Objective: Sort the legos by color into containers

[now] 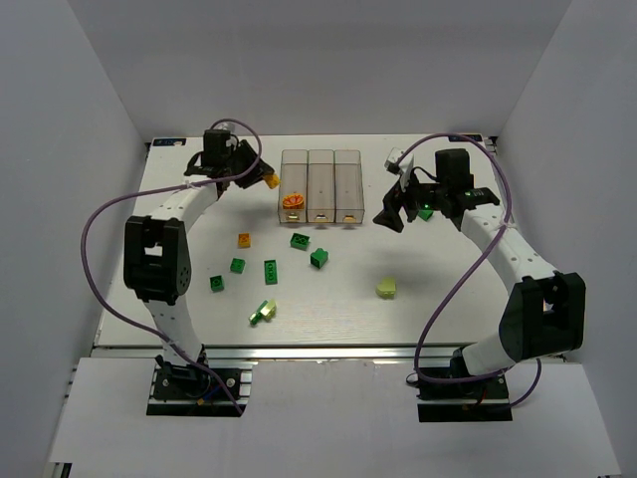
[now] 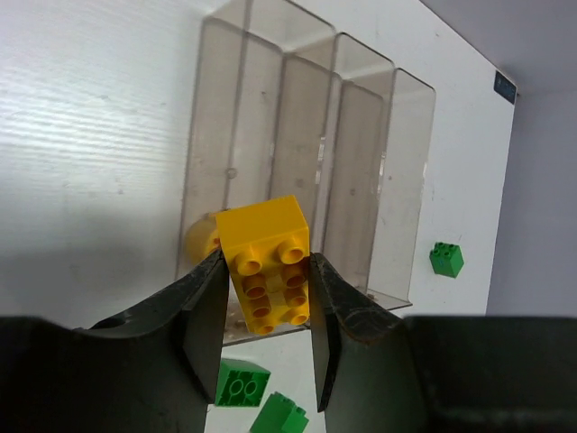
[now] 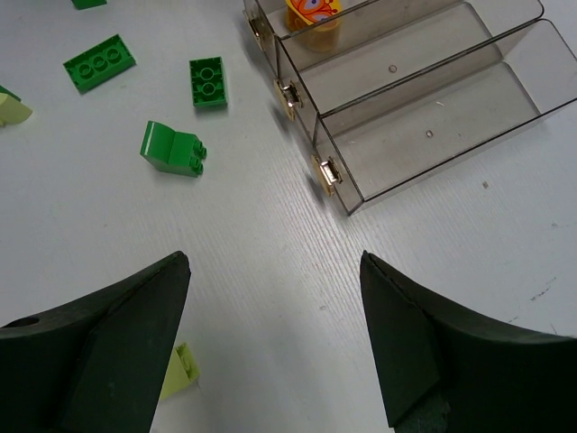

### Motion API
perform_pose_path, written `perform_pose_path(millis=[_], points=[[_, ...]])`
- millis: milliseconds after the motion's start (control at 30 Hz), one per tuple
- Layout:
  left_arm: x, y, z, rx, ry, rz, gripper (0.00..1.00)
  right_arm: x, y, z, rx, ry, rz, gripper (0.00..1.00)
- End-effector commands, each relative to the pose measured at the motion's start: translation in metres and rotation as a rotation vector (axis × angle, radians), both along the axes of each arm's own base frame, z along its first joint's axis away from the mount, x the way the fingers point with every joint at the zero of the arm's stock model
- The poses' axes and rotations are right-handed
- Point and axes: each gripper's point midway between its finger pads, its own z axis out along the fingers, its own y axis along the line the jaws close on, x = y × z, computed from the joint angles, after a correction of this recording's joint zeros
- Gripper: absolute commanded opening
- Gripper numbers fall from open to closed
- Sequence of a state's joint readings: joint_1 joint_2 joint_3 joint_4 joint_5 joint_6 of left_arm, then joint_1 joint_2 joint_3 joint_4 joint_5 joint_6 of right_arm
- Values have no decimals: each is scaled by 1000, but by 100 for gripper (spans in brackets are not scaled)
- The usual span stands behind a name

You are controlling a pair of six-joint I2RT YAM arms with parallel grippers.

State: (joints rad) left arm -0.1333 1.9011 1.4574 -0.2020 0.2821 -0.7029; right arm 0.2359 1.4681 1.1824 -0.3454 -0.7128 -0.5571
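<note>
Left jaws: pinched on orange-yellow studded plastic brick (image 2: 266, 262), by flat sides.
Right jaws: spread, empty.
Handling: judged light, rigid, slippery; flat sides best gripped.

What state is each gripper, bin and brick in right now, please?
Left gripper, shut on an orange brick.
Right gripper, open, empty.
Left bin, holds one orange piece.
Middle bin, empty.
Right bin, empty.
Loose legos, unsorted, outside the bins.
</note>
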Motion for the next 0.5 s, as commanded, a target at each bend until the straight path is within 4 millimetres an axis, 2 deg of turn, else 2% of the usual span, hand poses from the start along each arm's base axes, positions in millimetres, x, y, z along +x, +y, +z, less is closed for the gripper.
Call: perform_pose_path(millis=[0, 33, 67, 100, 167, 200, 300, 400, 467], points=[[6, -27, 31, 42, -102, -98, 7, 10, 2, 25, 19, -65, -3, 81], [4, -32, 20, 59, -65, -105, 9, 10, 1, 26, 19, -66, -4, 81], [10, -32, 26, 90, -82, -101, 11, 11, 1, 26, 18, -68, -5, 81], [9, -39, 23, 107, -76, -111, 11, 11, 1, 27, 19, -72, -3, 81], [10, -40, 11, 150, -45, -113, 18, 11, 1, 28, 19, -74, -5, 81], [13, -42, 14, 171, -53, -103, 20, 11, 1, 28, 19, -75, -5, 81], [12, -44, -2, 223, -13, -113, 29, 11, 1, 29, 22, -78, -2, 81], [14, -39, -16, 274, 31, -106, 32, 11, 1, 31, 23, -85, -3, 81], [16, -38, -18, 287, 38, -105, 34, 11, 1, 32, 23, -90, -3, 81]])
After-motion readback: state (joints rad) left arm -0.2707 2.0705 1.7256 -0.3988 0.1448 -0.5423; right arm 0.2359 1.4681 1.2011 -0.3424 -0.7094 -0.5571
